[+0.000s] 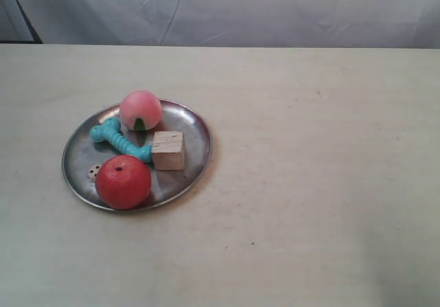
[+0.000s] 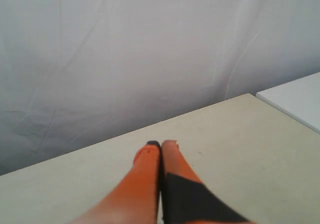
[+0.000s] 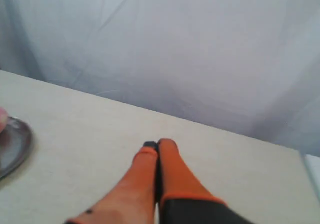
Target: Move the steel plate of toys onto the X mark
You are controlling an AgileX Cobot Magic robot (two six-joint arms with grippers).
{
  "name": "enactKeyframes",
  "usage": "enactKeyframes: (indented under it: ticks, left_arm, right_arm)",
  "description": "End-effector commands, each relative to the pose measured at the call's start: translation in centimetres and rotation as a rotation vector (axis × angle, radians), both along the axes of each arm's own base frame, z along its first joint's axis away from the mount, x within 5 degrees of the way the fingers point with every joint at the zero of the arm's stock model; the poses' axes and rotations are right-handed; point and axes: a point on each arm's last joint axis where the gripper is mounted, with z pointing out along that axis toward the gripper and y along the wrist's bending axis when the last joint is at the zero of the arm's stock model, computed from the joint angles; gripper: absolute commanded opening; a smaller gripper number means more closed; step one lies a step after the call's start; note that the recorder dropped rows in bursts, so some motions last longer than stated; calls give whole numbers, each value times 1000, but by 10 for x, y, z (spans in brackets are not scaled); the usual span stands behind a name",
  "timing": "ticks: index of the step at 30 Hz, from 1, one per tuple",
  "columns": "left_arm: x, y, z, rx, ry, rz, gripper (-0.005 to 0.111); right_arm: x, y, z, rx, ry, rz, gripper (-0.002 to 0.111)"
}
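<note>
The steel plate (image 1: 187, 123) lies on the beige table at the exterior view's left of centre. On it rest a pink peach (image 1: 140, 109), a turquoise bone (image 1: 118, 139), a wooden cube (image 1: 168, 150), a red apple ball (image 1: 123, 181) and a white die (image 1: 93, 173), half hidden behind the apple. I cannot make out the X mark in any view. Neither arm appears in the exterior view. My left gripper (image 2: 161, 144) is shut and empty above bare table. My right gripper (image 3: 157, 144) is also shut and empty, well apart from the plate's rim (image 3: 14, 146) at that view's edge.
A white cloth backdrop (image 1: 227, 8) hangs behind the table's far edge. A white surface (image 2: 295, 98) adjoins the table in the left wrist view. Bare beige tabletop (image 1: 323, 169) spreads to the exterior view's right of the plate.
</note>
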Motion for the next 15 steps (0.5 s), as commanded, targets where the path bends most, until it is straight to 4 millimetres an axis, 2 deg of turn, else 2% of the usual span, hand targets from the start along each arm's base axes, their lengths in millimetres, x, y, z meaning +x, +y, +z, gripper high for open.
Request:
enactKeyframes:
  ticks: [1,3,6,11,15]
  left_arm:
    - [-3,-5,0,11,-7,-29,0]
    - [-3,-4,0,10,-9,-26,0]
    - [-3,-4,0,20,-13,-17,0]
    - [-2,-3,-1,36,-16,-10,0]
    - [-2,-3,-1,36,-16,-11,0]
  right_arm:
    - [-11,-9,-20,-74,-37,-195,-1]
    - [-9,-8,-32,-81,-29,-251,-1]
    - [-6,-6,-38,-108,-90,-269,-1]
    - [0,0,-28,-267,-316,-219,-1]
    - [5,18,-25,-255,-544,-58,-1]
